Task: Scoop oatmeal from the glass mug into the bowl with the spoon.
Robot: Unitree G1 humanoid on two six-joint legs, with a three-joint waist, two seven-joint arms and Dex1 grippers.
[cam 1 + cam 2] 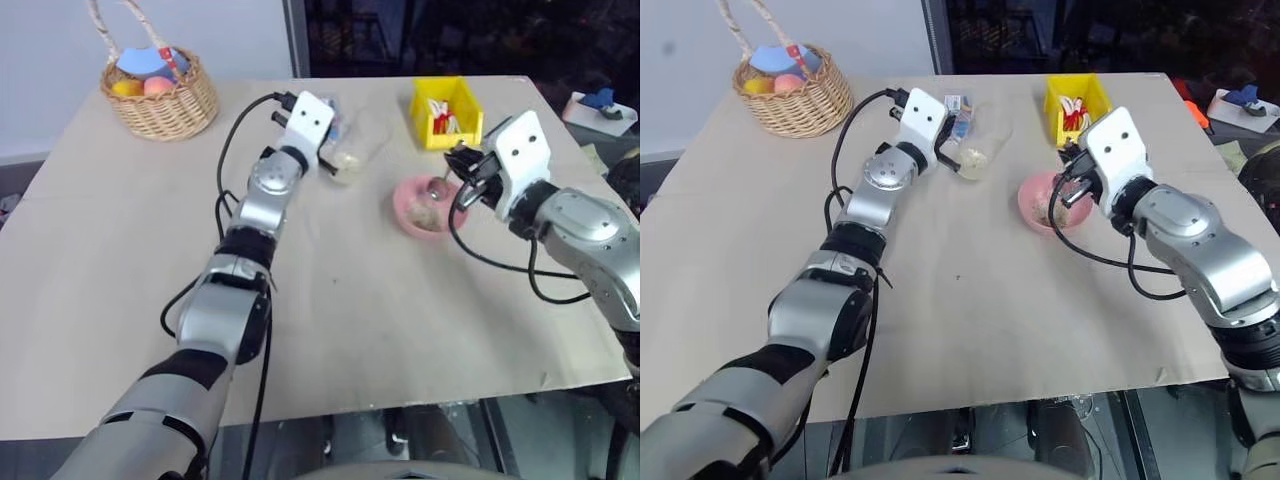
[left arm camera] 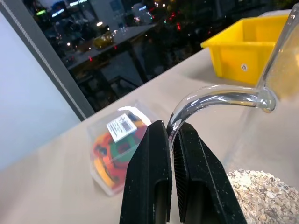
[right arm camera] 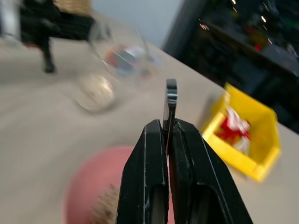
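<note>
The left gripper (image 2: 173,186) pinches the glass mug's (image 1: 352,150) handle at ten o'clock of the bowl (image 1: 420,215); the right gripper (image 3: 169,154) pinches the spoon (image 3: 171,100) over it; tip slowly so oatmeal (image 2: 266,196) lands inside.

Clear box (image 2: 117,149) label: a white sticker is sitting on its lid, its print too small to be reading.
Yellow bin (image 2: 247,51) sticker: a small round white dot is showing on its side wall, with no legible mark.
Readable text elsewhere: nothing is showing that can be read.
</note>
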